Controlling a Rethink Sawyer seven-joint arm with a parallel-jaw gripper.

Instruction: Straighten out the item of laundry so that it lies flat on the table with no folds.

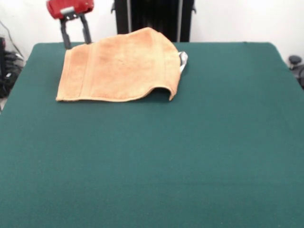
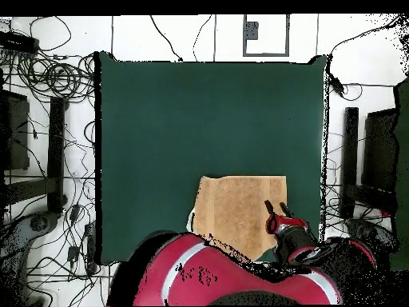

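Observation:
The golden-tan towel lies on the dark green table near its far edge, left of centre. Its left part lies flat with a border band showing. Its right part is folded over, with a lifted curled edge at the front right, and a white tag sticks out beyond it. My gripper is open and empty, with its two dark fingers just behind the towel's far left corner. In the overhead view the towel sits close to the bottom edge of the table, with the gripper over its right side.
The black pedestal stands behind the table's far edge. The red arm covers the table's bottom edge in the overhead view. Cables and dark stands lie around the table's sides.

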